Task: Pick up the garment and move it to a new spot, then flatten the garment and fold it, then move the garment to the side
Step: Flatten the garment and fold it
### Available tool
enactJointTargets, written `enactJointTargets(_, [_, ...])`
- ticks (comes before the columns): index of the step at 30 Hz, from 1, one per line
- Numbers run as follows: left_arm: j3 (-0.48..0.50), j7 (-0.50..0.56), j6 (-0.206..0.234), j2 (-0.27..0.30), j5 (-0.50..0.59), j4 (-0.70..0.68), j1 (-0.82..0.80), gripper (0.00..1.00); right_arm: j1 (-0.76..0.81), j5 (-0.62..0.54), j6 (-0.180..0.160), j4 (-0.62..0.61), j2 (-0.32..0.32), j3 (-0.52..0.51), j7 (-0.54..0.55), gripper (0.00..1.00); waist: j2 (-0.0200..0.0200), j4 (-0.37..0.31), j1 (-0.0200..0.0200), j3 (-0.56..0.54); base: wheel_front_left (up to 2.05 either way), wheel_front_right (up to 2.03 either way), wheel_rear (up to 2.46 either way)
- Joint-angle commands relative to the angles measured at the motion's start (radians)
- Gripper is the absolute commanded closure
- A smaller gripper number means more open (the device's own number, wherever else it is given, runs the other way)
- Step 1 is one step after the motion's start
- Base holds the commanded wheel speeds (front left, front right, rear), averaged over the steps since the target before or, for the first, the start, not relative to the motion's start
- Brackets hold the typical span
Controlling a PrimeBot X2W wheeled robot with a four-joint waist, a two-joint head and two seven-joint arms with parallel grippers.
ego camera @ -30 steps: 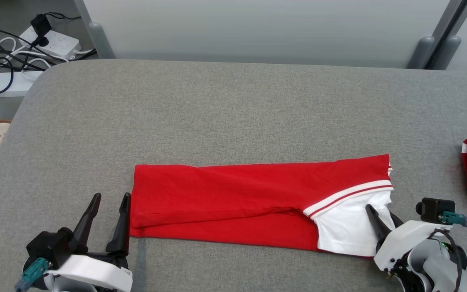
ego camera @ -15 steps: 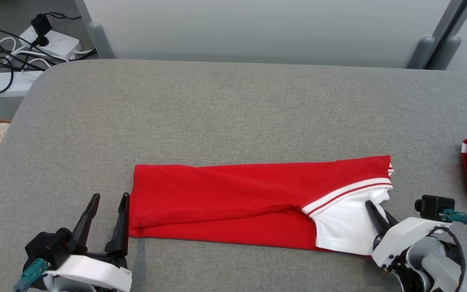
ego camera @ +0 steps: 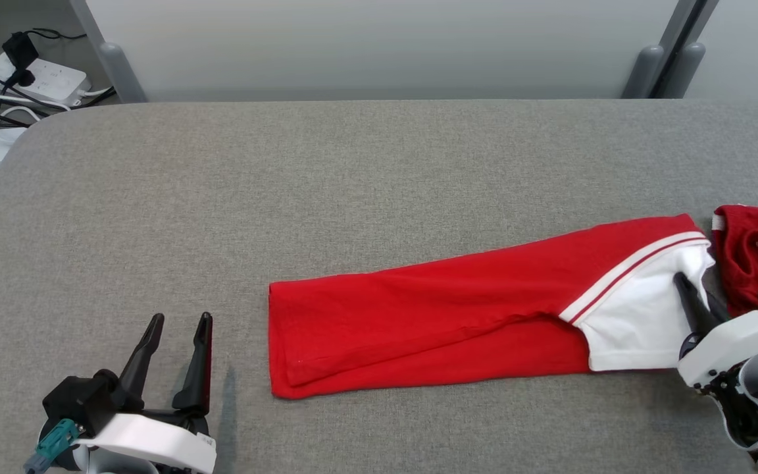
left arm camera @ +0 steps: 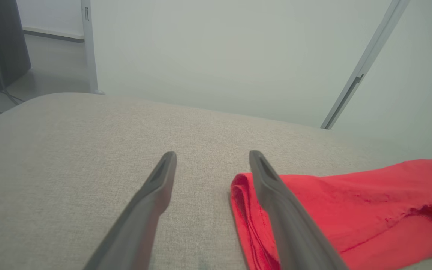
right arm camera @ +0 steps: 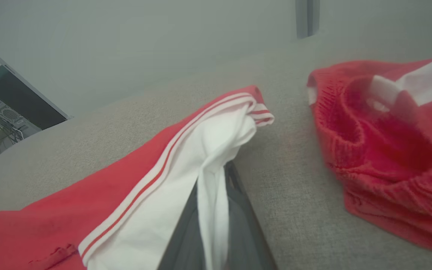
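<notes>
the left gripper (left arm camera: 212, 155) stood open above the grey fabric bench (left arm camera: 69, 150), its one finger overlapping the folded red cloth garment (left arm camera: 351, 210).

I count two grippers: my left gripper (ego camera: 180, 319), spread wide, and my right gripper (ego camera: 682, 282), pinched on white cloth. That makes four dark fingers (ego camera: 196, 362) in all. There are two red garments: one folded garment (ego camera: 431, 309) running from the right gripper's tips toward the left gripper, and one crumpled garment (ego camera: 747, 253) just outboard of the right gripper. One grey table (ego camera: 353, 178) lies under both tools. Far ahead of the left gripper sits one white power strip (ego camera: 40, 79). Beyond the table stand three grey post feet (ego camera: 116, 66): one ahead of the left gripper, two ahead of the right.
</notes>
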Motion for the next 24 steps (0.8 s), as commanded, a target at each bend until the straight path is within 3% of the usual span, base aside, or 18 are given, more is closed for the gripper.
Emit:
enactJointTargets(1, [0.034, -0.013, -0.007, 0.011, 0.004, -0.021, -0.035, 0.0, 0.004, -0.013, 0.004, -0.038, -0.032, -0.007, -0.015, 1.0, -0.0001, -0.006, 0.0, 0.001, 0.0, 0.0, 0.0])
enactJointTargets(7, [0.016, -0.013, -0.007, 0.009, -0.009, -0.02, -0.04, 0.0, 0.012, -0.026, 0.004, -0.25, -0.062, 0.069, 0.007, 1.0, -0.0001, -0.01, 0.0, 0.005, 0.0, 0.0, 0.0])
enactJointTargets(14, [-0.021, -0.013, -0.007, 0.003, -0.02, -0.013, -0.058, 0.0, -0.029, -0.004, 0.004, -0.515, -0.06, 0.233, 0.149, 1.0, -0.0001, 0.034, 0.0, 0.01, 0.0, 0.0, 0.0])
enactJointTargets(18, [-0.047, -0.013, -0.007, -0.004, -0.026, -0.012, -0.068, 0.0, -0.065, -0.005, 0.004, -0.55, -0.022, 0.308, 0.203, 1.0, -0.0001, 0.08, 0.0, 0.015, 0.0, 0.0, 0.0])
enactJointTargets(24, [-0.079, -0.013, -0.007, -0.014, -0.035, -0.011, -0.077, 0.0, -0.125, -0.011, 0.004, -0.493, 0.051, 0.386, 0.224, 1.0, -0.0001, 0.161, 0.0, 0.03, 0.0, 0.0, 0.0])
